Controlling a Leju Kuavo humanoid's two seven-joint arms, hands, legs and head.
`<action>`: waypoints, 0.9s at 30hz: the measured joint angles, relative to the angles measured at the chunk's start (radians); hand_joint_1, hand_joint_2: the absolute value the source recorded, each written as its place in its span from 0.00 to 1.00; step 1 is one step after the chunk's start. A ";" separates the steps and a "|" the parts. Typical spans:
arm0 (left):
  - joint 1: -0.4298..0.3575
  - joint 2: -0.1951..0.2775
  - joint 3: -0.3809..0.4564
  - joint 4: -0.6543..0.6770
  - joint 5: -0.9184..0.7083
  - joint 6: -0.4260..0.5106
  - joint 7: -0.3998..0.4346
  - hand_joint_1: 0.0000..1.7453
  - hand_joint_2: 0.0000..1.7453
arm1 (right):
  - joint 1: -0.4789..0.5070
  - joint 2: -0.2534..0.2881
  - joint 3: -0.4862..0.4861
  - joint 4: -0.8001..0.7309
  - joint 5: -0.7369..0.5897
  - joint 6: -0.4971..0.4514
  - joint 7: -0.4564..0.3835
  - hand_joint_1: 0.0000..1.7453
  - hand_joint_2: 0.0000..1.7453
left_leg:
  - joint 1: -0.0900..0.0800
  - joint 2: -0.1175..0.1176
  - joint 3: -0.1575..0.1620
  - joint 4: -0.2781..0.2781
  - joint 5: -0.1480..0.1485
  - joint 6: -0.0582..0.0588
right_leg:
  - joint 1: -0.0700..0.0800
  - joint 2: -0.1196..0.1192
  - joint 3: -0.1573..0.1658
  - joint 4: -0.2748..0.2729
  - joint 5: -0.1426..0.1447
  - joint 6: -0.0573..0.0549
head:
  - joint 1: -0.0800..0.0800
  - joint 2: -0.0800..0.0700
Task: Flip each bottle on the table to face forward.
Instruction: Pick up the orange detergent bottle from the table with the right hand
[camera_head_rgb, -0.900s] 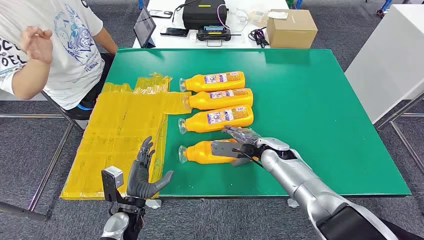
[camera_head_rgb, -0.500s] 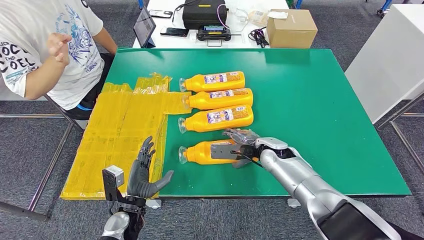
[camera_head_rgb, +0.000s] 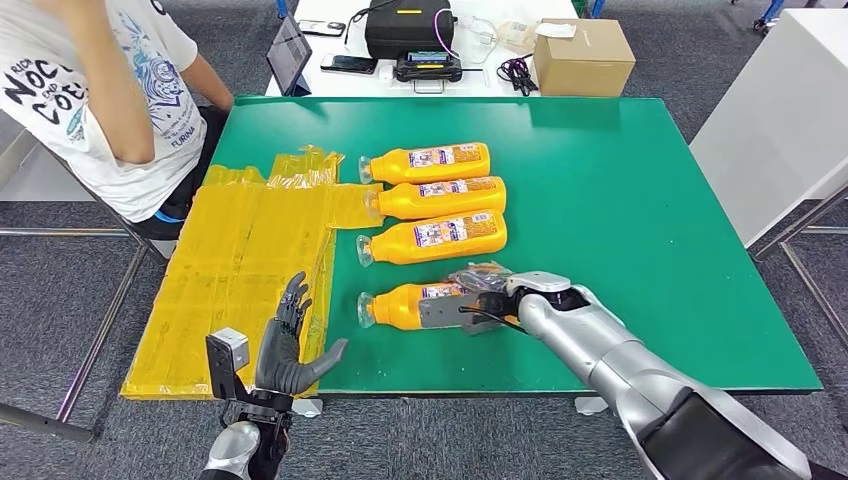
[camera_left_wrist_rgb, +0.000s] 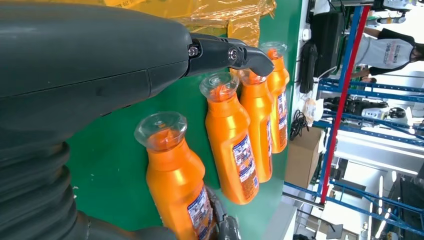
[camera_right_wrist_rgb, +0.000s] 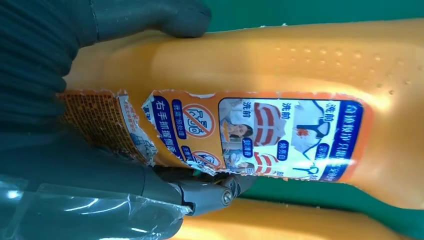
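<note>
The bottle (camera_head_rgb: 415, 305) nearest the tabletop's (camera_head_rgb: 640, 230) front edge is gripped by the right hand (camera_head_rgb: 480, 295), while the left hand (camera_head_rgb: 285, 345) is held open.

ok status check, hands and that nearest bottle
Right hand grips nearest bottle, label now showing. Left hand open, above the table edge. Three other bottles alongside, nothing blocking.
</note>
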 joint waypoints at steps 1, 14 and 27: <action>-0.001 0.000 0.000 0.002 0.000 0.000 0.000 0.00 1.00 | -0.006 -0.004 0.008 0.000 -0.007 0.013 -0.004 1.00 1.00 | 0.000 0.000 0.000 0.000 0.000 0.000 | 0.000 0.000 0.000 0.000 0.000 0.000 | 0.000 0.000; 0.005 0.000 -0.002 0.012 0.015 0.003 -0.010 0.00 1.00 | 0.036 -0.042 0.046 -0.052 -0.128 -0.218 -0.051 1.00 1.00 | 0.000 -0.001 0.000 0.000 0.000 0.000 | 0.000 -0.001 0.000 0.000 0.000 0.000 | 0.000 0.000; 0.076 -0.010 0.005 -0.069 0.110 0.038 -0.022 0.00 1.00 | 0.541 0.091 -0.416 -0.651 0.137 -0.718 -0.186 1.00 1.00 | 0.001 -0.001 -0.005 -0.001 -0.001 -0.001 | 0.000 -0.001 -0.004 0.000 -0.001 0.000 | 0.000 0.000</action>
